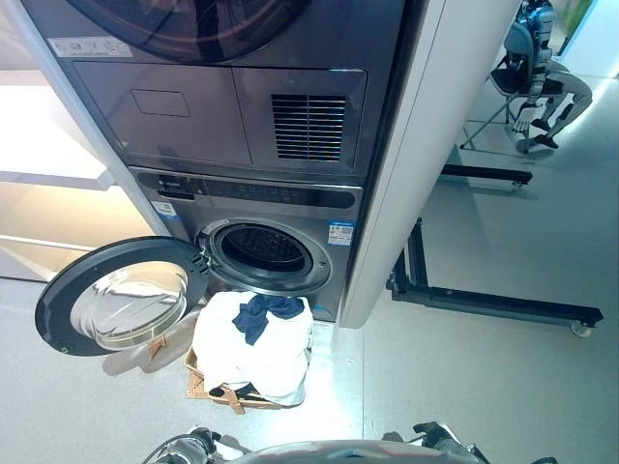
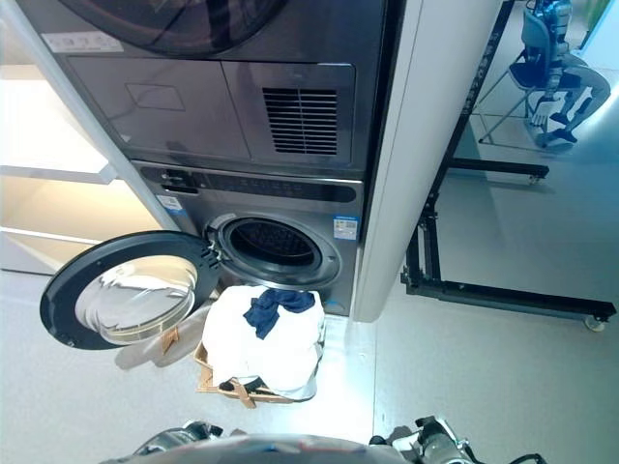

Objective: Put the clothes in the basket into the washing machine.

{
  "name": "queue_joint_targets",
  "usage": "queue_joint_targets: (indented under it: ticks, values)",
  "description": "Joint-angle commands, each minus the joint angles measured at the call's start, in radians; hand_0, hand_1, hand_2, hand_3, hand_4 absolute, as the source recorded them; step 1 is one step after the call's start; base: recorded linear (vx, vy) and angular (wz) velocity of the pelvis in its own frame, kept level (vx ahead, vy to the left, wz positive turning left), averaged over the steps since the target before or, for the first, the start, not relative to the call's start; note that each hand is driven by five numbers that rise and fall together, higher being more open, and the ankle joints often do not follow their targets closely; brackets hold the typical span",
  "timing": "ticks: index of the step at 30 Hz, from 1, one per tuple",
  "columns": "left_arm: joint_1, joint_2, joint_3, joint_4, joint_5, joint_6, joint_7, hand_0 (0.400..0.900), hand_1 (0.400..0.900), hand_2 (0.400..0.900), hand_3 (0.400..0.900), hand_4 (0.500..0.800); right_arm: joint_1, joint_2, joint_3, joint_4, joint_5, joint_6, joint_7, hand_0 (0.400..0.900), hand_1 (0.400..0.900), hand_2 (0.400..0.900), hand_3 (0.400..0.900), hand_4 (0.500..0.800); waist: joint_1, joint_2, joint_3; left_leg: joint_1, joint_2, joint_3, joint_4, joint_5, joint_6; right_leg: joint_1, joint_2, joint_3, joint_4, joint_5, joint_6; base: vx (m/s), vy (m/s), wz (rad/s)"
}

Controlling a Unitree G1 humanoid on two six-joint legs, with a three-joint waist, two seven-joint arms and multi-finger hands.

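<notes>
While both hands partly show, clothes [image 1: 253,340] fill the basket [image 1: 197,385].

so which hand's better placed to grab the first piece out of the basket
Both hands partly show. Likely the right: the open door crowds the left side of the basket, while the dark blue garment on the white clothes has open floor right.

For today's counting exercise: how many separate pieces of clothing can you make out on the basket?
2: white cloth heaped over the basket, dark blue garment on top. More may be hidden underneath.
</notes>
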Motion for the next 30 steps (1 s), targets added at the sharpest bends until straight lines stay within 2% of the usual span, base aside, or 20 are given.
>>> queue_joint_targets:
  ticks: [1,3,5,6,7,8,12,16,20,23,26,28,30]
  values:
    - [-0.046,0.01,-0.007,0.046,-0.019,-0.006,0.066,0.9,0.9,0.9,0.9,0.8,-0.084,-0.016,0.037,0.068,-0.004,-0.004,-0.014,0.9,0.9,0.9,0.9,0.8,-0.022,-0.067,0.026,-0.079,-0.029,0.004,0.201,-0.111,0.049,-0.051,0.026,0.021,0.065,-0.012,-0.036,-0.04,-0.158,-0.09]
    - [-0.051,0.01,-0.002,0.04,-0.046,-0.028,0.095,0.9,0.9,0.9,0.9,0.8,-0.093,-0.03,0.04,0.064,-0.012,-0.002,-0.008,0.9,0.9,0.9,0.9,0.8,-0.021,-0.087,0.047,-0.15,-0.016,-0.006,0.377,-0.11,0.049,-0.072,0.019,0.029,0.082,-0.007,-0.06,-0.01,-0.143,-0.19]
    - [-0.051,0.011,0.005,0.036,-0.091,-0.044,0.121,0.9,0.9,0.9,0.9,0.8,-0.097,-0.042,0.045,0.062,-0.024,0.007,-0.001,0.9,0.9,0.9,0.9,0.8,-0.005,-0.089,0.069,-0.232,-0.017,-0.024,0.48,-0.055,0.038,-0.067,0.026,0.034,0.087,-0.006,-0.075,0.03,-0.082,-0.22]
    - [-0.051,0.011,0.005,0.036,-0.091,-0.044,0.121,0.9,0.9,0.9,0.9,0.8,-0.097,-0.042,0.045,0.062,-0.024,0.007,-0.001,0.9,0.9,0.9,0.9,0.8,-0.005,-0.089,0.069,-0.232,-0.017,-0.024,0.48,-0.055,0.038,-0.067,0.026,0.034,0.087,-0.006,-0.075,0.1,0.009,-0.42]
    - [-0.037,0.014,0.021,0.03,-0.11,-0.075,0.14,0.9,0.9,0.9,0.9,0.8,-0.1,-0.057,0.048,0.068,-0.028,0.007,0.006,0.9,0.9,0.9,0.9,0.8,0.032,-0.075,0.097,-0.312,-0.064,-0.047,0.46,-0.029,0.037,-0.038,0.037,0.05,0.086,-0.017,-0.069,0.21,0.092,-0.52]
    - [-0.017,0.018,0.024,0.029,-0.092,-0.093,0.133,0.9,0.9,0.9,0.9,0.8,-0.103,-0.066,0.038,0.083,-0.026,-0.009,0.011,0.9,0.9,0.9,0.9,0.8,0.06,-0.058,0.116,-0.375,-0.067,-0.011,0.391,0.009,0.031,-0.003,0.05,0.059,0.081,-0.044,-0.067,0.27,0.127,-0.56]
    - [-0.002,0.001,0.021,0.06,-0.114,-0.107,0.124,0.9,0.9,0.9,0.9,0.8,-0.099,-0.058,0.033,0.084,-0.013,-0.009,-0.002,0.9,0.9,0.9,0.9,0.8,0.095,-0.031,0.132,-0.427,-0.081,-0.031,0.236,0.098,0.013,0.051,0.089,0.077,0.067,-0.086,-0.073,0.23,0.106,-0.21]
    - [-0.003,-0.013,0.043,0.068,-0.114,-0.106,0.132,0.9,0.9,0.9,0.9,0.8,-0.086,-0.047,0.021,0.097,-0.03,-0.03,-0.018,0.9,0.9,0.9,0.9,0.8,0.086,-0.038,0.119,-0.389,-0.082,0.004,0.196,0.068,0.035,0.055,0.081,0.067,0.073,-0.096,-0.07,0.17,0.1,-0.05]
    - [-0.013,-0.003,0.046,0.082,-0.112,-0.119,0.145,0.9,0.9,0.9,0.9,0.8,-0.064,-0.031,0.01,0.1,-0.056,-0.072,-0.022,0.9,0.9,0.9,0.9,0.8,0.079,-0.047,0.089,-0.314,-0.099,-0.015,0.158,0.025,0.069,0.076,0.067,0.071,0.111,-0.129,-0.052,0.2,0.055,0.01]
    - [-0.025,0.013,0.051,0.083,-0.1,-0.105,0.145,0.9,0.9,0.9,0.9,0.8,-0.062,-0.016,0.011,0.089,-0.059,-0.074,-0.029,0.9,0.9,0.9,0.9,0.8,0.08,-0.052,0.063,-0.24,-0.104,-0.032,0.105,0.011,0.083,0.066,0.05,0.041,0.142,-0.134,-0.036,0.22,0.038,0.06]
    - [-0.031,0.022,0.051,0.086,-0.09,-0.111,0.139,0.9,0.9,0.9,0.9,0.8,-0.073,-0.006,0.02,0.084,-0.055,-0.069,-0.027,0.9,0.9,0.9,0.9,0.8,0.089,-0.049,0.052,-0.22,-0.102,-0.042,0.08,0.013,0.091,0.054,0.046,0.026,0.201,-0.165,-0.033,0.16,0.034,-0.06]
    - [-0.03,0.029,0.054,0.09,-0.064,-0.125,0.13,0.9,0.9,0.9,0.9,0.8,-0.084,0.007,0.023,0.082,-0.037,-0.058,-0.032,0.9,0.9,0.9,0.9,0.8,0.099,-0.046,0.041,-0.222,-0.103,-0.037,0.07,0.015,0.106,0.028,0.042,0.026,0.326,-0.163,-0.015,0.14,0.037,-0.06]
    - [-0.024,0.039,0.054,0.088,-0.014,-0.153,0.122,0.9,0.9,0.9,0.9,0.8,-0.078,0.01,0.016,0.071,-0.016,-0.045,-0.047,0.9,0.9,0.9,0.9,0.8,0.084,-0.032,0.041,-0.192,-0.099,-0.048,0.053,0.006,0.124,-0.082,0.028,0.043,0.534,-0.085,0.019,0.16,0.059,0.09]
